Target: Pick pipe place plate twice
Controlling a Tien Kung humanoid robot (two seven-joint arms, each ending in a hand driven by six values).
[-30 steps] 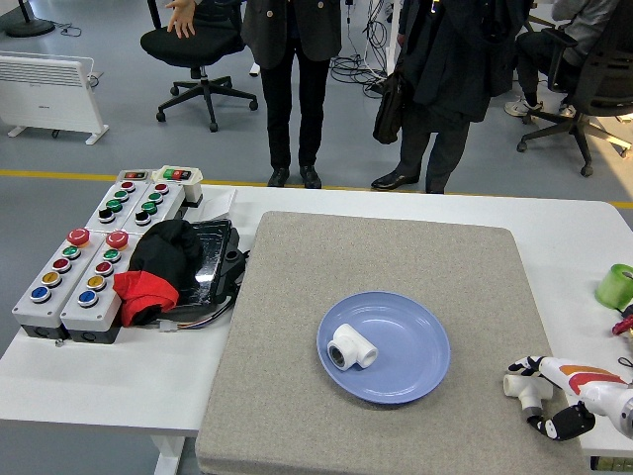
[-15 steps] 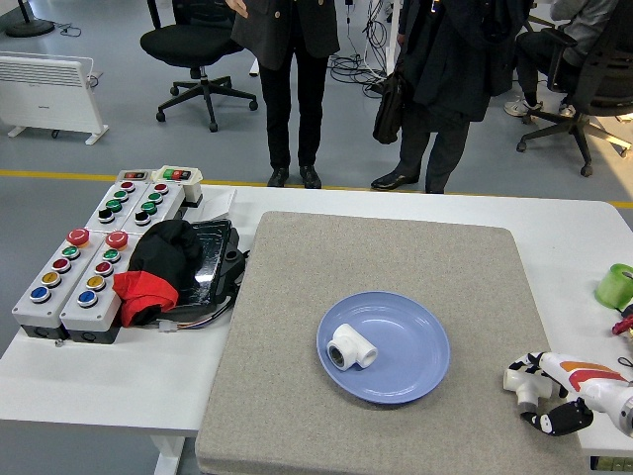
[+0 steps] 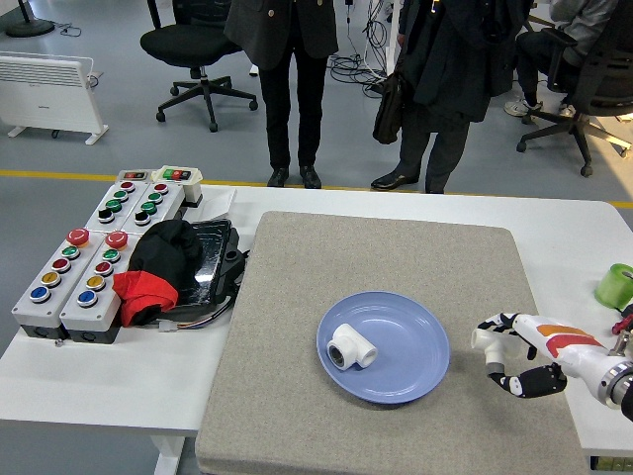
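A grey felt mat (image 3: 396, 267) covers the centre of the white counter (image 3: 109, 371). Four grey push-button control boxes (image 3: 99, 252) sit at the counter's left end. Beside them, a black tray (image 3: 213, 262) carries black and red cloth (image 3: 153, 272). A green cup (image 3: 615, 285) stands at the right edge. Beyond the counter: two standing persons (image 3: 366, 79), office chairs (image 3: 193, 49), and a white heater (image 3: 49, 94).

A white pipe fitting (image 3: 352, 347), a short T-shaped piece, lies on its side in the left part of a round blue plate (image 3: 407, 362), one open round end turned toward the mat's near edge. The plate sits flat on the grey mat (image 3: 297, 297), about midway across it and nearer its near edge than its far one, well inside the mat's right edge.
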